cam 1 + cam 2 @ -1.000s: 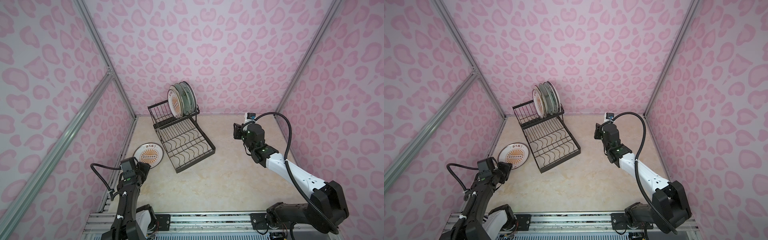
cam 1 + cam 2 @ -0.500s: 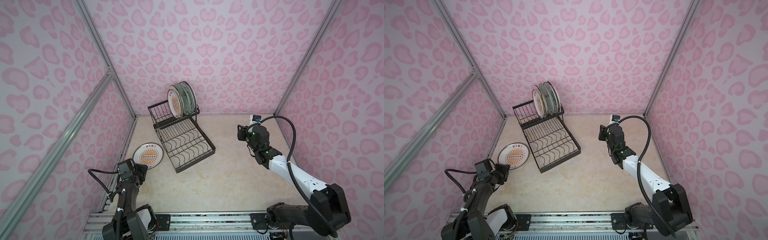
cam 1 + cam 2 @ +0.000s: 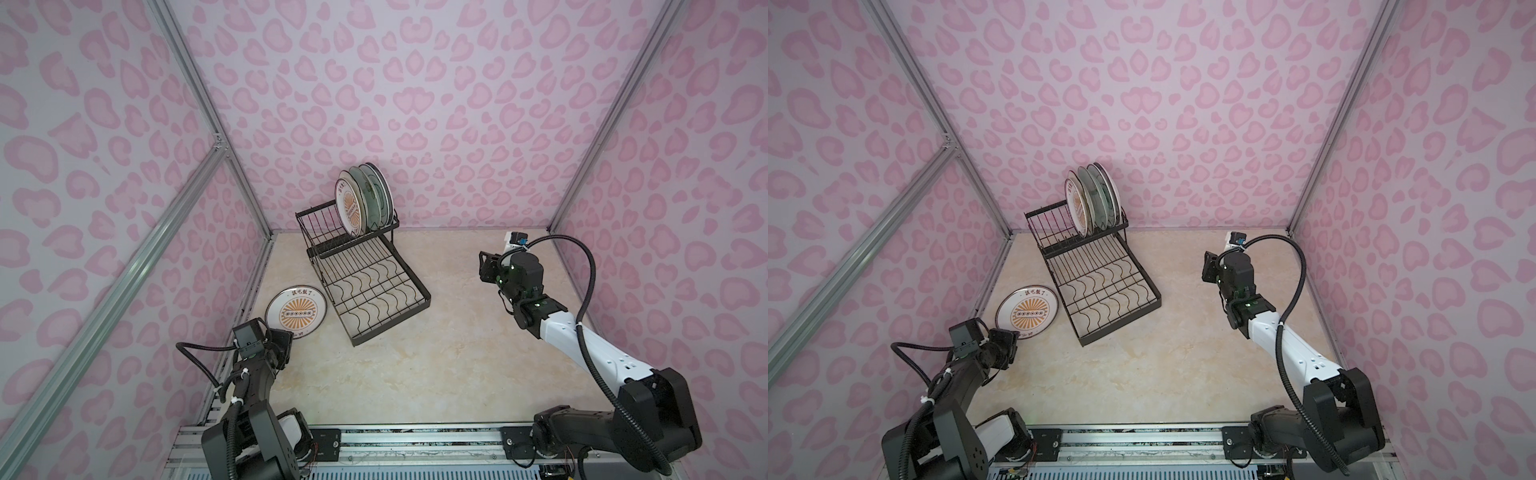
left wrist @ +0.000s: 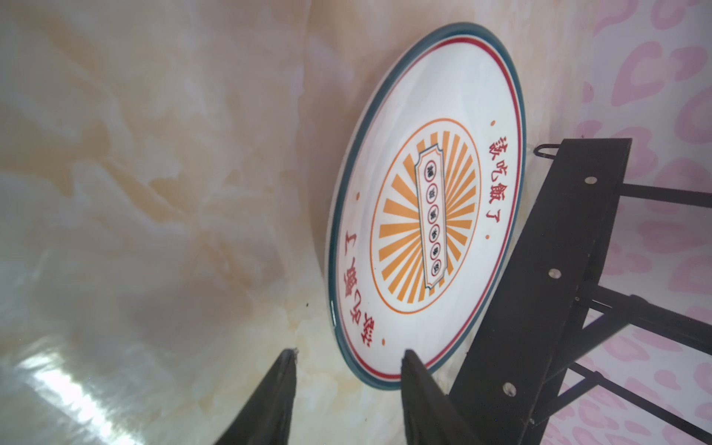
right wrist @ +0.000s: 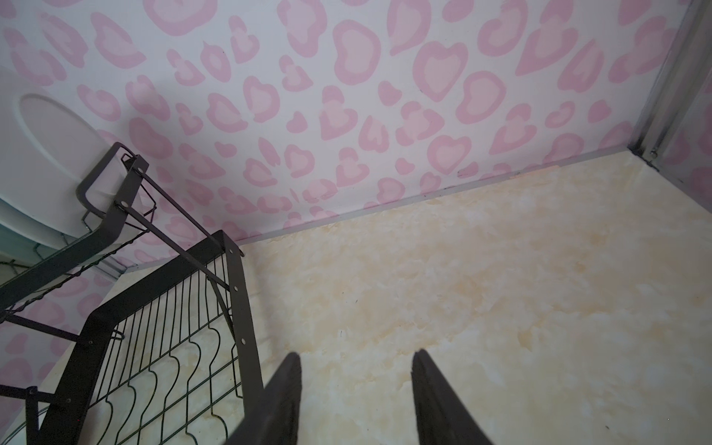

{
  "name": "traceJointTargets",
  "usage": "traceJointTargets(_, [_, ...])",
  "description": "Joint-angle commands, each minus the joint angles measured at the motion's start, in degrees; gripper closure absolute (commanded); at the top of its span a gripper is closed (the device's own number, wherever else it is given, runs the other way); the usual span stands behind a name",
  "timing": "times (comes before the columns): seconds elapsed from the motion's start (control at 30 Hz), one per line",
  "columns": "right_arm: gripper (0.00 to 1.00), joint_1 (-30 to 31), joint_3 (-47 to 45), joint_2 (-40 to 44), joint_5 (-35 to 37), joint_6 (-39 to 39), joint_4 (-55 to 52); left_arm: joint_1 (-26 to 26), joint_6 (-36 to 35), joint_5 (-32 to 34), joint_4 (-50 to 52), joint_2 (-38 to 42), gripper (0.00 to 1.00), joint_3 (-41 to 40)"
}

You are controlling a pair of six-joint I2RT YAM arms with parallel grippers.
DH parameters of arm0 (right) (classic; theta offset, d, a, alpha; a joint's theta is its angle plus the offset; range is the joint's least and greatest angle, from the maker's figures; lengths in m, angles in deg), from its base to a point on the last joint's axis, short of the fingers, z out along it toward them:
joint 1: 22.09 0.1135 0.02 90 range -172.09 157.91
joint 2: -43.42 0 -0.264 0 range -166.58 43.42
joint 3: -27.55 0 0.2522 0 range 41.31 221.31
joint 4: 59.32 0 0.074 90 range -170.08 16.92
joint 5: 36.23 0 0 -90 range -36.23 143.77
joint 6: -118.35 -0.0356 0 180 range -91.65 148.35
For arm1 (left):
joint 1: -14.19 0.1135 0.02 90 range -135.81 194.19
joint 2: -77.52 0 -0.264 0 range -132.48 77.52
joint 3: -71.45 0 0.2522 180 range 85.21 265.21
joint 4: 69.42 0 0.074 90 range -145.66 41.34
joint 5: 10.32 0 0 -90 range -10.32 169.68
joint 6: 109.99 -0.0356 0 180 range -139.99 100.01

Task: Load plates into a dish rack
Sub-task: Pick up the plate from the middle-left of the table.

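Note:
A white plate with an orange sunburst lies flat on the table, left of the black wire dish rack. Five plates stand on edge in the rack's raised tier; the lower tray holds nothing. My left gripper hovers open just short of the sunburst plate's near rim, holding nothing. One of its fingertips overlaps the rim in the left wrist view. To the right of the rack, my right gripper is open and empty over bare table.
Pink patterned walls close in the table on three sides, with aluminium posts at the corners. The flat plate lies close to the left wall. The rack's side bar stands right beside it. The rack's corner is near my right gripper.
My right gripper has drifted a little to the right, away from the rack. My left arm has sunk back slightly toward the near edge. Both stay open.

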Motion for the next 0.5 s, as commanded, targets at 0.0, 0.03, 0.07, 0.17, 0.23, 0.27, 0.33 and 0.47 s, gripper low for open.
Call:
traceJointTargets(0.0, [0.54,-0.38,-0.56,0.3,-0.93,-0.46,2.0,0.21,-0.05,-0.59,-3.35,-1.5,0.54,-0.42])
traceJointTargets(0.03, [0.54,-0.48,-0.52,0.29,-0.93,-0.52,2.11,0.18,0.07,-0.68,-3.85,-2.02,0.54,-0.58])
traceJointTargets(0.07, [0.54,-0.6,-0.55,0.3,-0.94,-0.59,2.11,0.26,0.11,-0.62,-4.28,-2.38,0.54,-0.51])
traceJointTargets(0.17, [0.54,-0.86,-0.62,0.32,-1.17,-0.69,2.26,0.49,-0.14,-0.57,-5.5,-4.04,0.55,-0.2])
traceJointTargets(0.23, [0.54,-0.85,-0.61,0.3,-1.21,-0.69,2.23,0.62,-0.61,-0.75,-6.14,-5.44,0.55,0.36])
traceJointTargets(0.27, [0.54,-0.85,-0.61,0.3,-1.21,-0.7,2.24,0.7,-0.63,-0.77,-6.44,-6.06,0.55,0.54])
traceJointTargets(0.33, [0.54,-0.9,-0.65,0.4,-1.21,-0.63,2.34,0.87,-0.61,-1.29,-7.44,-7.46,0.56,0.78])
traceJointTargets(0.47, [0.54,-0.94,-0.55,0.43,-1.15,-0.66,2.29,1.1,-0.16,-1.08,-8.1,-9.92,0.56,1.16])
